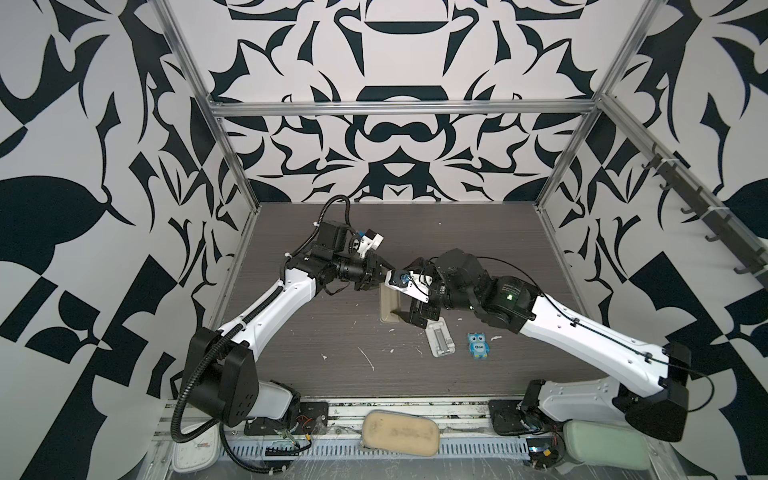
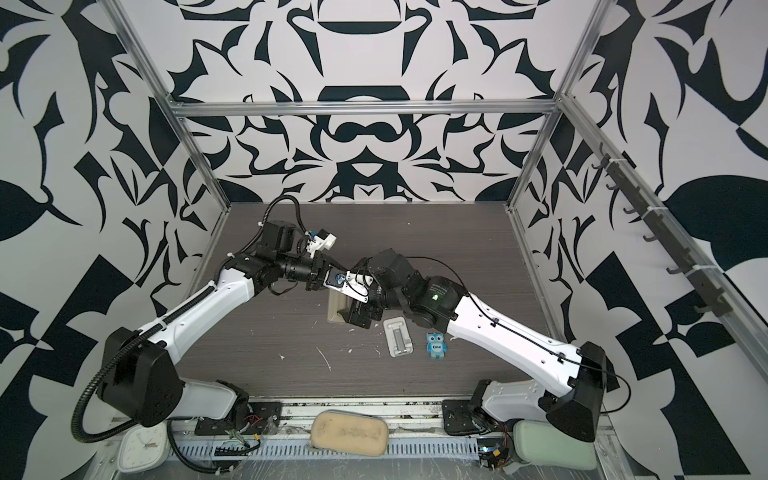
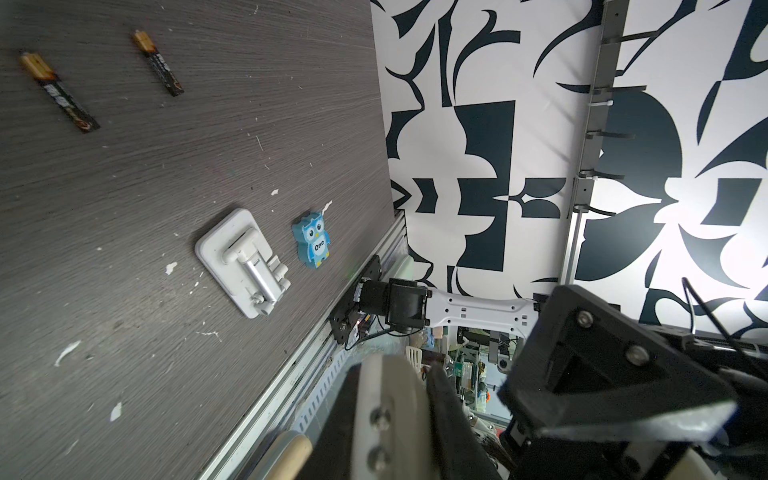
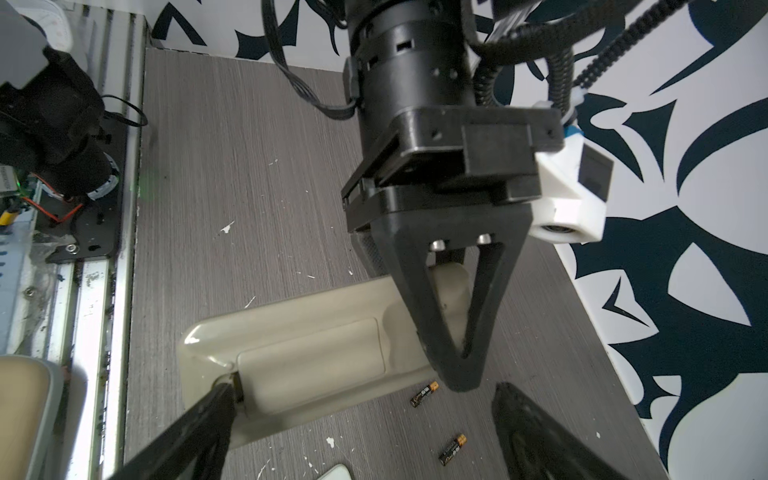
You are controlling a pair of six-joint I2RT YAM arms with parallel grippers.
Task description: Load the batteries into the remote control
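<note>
Top views both hide the batteries behind the right arm, which also covers part of the remote control (image 1: 388, 309). The remote is held up over the table (image 1: 311, 332), near its middle, with its back toward the right wrist camera. In the right wrist view two batteries (image 4: 424, 394) (image 4: 453, 449) lie loose on the table just beside the remote, apart from each other. There is one remote, one white stand (image 1: 439, 338) and one blue owl figure (image 1: 478, 345). The left arm stretches in from the near left corner with its wrist rolled, so one finger sits above the other. The left tool (image 1: 380, 276) is nearly closed and appears clamped on the remote's far end, though the lower finger is mostly hidden. The right arm reaches in from the near right and bends down. The right tool (image 4: 368, 388) is spread wide and grips nothing; one fingertip (image 4: 230, 388) touches the near edge of the battery cover.
</note>
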